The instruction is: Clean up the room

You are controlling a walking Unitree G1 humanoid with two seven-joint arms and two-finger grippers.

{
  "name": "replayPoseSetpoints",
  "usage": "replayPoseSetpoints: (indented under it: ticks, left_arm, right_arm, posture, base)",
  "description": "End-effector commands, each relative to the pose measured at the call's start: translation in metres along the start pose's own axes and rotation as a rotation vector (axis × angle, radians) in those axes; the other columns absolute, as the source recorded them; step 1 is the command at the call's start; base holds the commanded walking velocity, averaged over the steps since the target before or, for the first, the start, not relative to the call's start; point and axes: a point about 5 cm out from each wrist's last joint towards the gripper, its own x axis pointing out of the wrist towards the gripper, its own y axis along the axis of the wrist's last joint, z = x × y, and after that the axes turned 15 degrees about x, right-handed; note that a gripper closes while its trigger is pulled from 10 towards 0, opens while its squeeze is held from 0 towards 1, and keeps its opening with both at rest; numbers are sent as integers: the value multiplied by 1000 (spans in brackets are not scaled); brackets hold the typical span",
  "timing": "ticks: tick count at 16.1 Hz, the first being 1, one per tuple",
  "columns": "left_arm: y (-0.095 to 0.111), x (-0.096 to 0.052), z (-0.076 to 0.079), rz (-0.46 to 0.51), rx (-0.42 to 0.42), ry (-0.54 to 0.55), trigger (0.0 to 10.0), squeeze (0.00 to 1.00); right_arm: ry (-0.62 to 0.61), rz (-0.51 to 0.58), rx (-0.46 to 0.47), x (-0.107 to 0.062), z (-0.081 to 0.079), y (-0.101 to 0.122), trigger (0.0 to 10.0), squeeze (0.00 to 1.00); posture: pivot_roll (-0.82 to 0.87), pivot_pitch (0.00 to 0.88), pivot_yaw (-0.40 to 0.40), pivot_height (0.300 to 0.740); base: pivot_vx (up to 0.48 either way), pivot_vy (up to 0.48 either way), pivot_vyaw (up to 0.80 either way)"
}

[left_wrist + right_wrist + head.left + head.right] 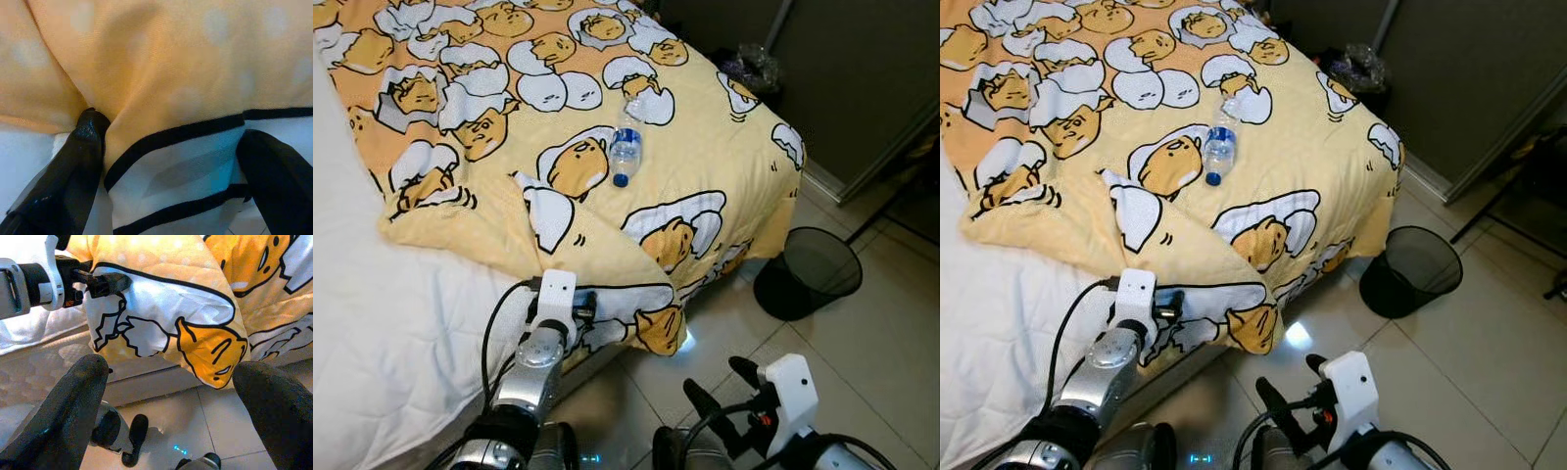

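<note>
Now | left hand (171, 147) spread wide, fingers pressing blanket (607, 255) corner | right hand (166, 396) open, holding nothing

left arm: silver, with black cable looped alongside, reaching forward and up from the lower left; white wrist housing at its end. left pincer (1173, 305): black fingers (78, 161) spread apart, one to each side of a fold of cloth, tips pressed against it; whether they actually pinch it is hard to tell from the close wrist view.

right arm: low at the lower right, white wrist block tilted upward. right pincer (720, 385): two long black fingers (73, 396) parted wide, pointing forward and to the left, nothing between them, held above the floor.
</note>
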Motion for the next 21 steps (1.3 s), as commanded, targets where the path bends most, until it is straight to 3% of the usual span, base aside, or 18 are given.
replayPoseSetpoints:
  ticks: [1,2,3,9,13,16,21]
  left_arm:
    - [-23,-5,2,-112,-45,22,10000,0]
    - [-27,-5,0,-130,-65,35,7216,0]
    - [-30,-5,-1,-133,-93,25,0,0]
    - [-34,0,-6,-123,19,-40,0,0]
    - [-28,2,1,-96,32,-88,0,0]
    - [-12,9,-1,-46,-1,-94,0,0]
    - [-4,11,-4,5,16,-86,0,0]
  right_arm:
    - [-16,-5,-7,-3,2,2,10000,0]
    - [-20,-2,-7,-3,3,3,10000,0]
    - [-20,-4,-9,-3,3,3,10000,0]
    - [-24,14,-18,3,8,11,10000,0]
    - [-26,38,-26,14,13,17,10000,0]
    - [-32,71,-41,21,20,28,10000,0]
    - [-25,57,-69,26,29,31,10000,0]
  posture:
    - [-226,205,-66,723]
    - [-225,205,-68,723]
    - [-220,201,-74,723]
    - [-218,179,-77,723]
    - [-208,142,-71,723]
    - [-198,106,-55,723]
    - [-187,74,-66,723]
  base:
    - [0,0,0]
    - [0,0,0]
    - [0,0,0]
    - [0,0,0]
    - [0,0,0]
    - [0,0,0]
    - [0,0,0]
